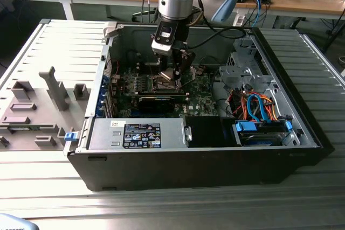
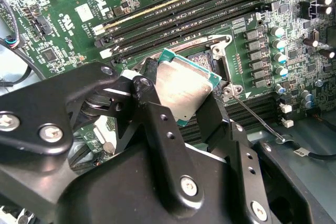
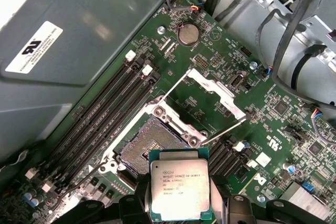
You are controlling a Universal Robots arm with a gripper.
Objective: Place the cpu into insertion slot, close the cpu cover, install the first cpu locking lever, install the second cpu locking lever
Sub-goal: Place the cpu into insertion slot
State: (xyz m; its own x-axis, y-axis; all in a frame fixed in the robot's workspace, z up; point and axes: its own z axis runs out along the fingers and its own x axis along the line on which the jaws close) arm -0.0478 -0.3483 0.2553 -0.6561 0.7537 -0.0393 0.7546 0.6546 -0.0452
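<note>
- the gripper (image 2: 181, 109) is pinched on the cpu (image 2: 181, 85), with one black finger (image 2: 149, 103) on each of two opposite edges. gripping by the edges leaves the underside clear to meet the socket.
- in the first wrist view the cpu (image 3: 180, 190) sits between the fingertips with its dull metal top facing the camera. in the second wrist view it looks tilted rather than level with the board, so i judge it is not yet seated.
- the insertion slot (image 3: 149, 142) lies just beyond the chip's far edge, near but apart from it. its dark centre is bare, so the first step is not done.
- the cpu cover (image 3: 218, 88) stands swung open on the far side of the slot, its window frame lifted off the socket. it has to stand that way so the chip has an open way down.
- a thin wire locking lever (image 3: 226, 129) stands out from a corner of the socket, released and not hooked. this fits a socket that is unlatched to take the chip.
- the long memory slots (image 3: 105, 114) run alongside the socket on the green motherboard (image 3: 273, 103), clear of the fingers.
- in the exterior view the gripper (image 1: 173, 71) reaches down into the open computer case (image 1: 215, 154), over the middle of the board, with the case walls well apart from it.
</note>
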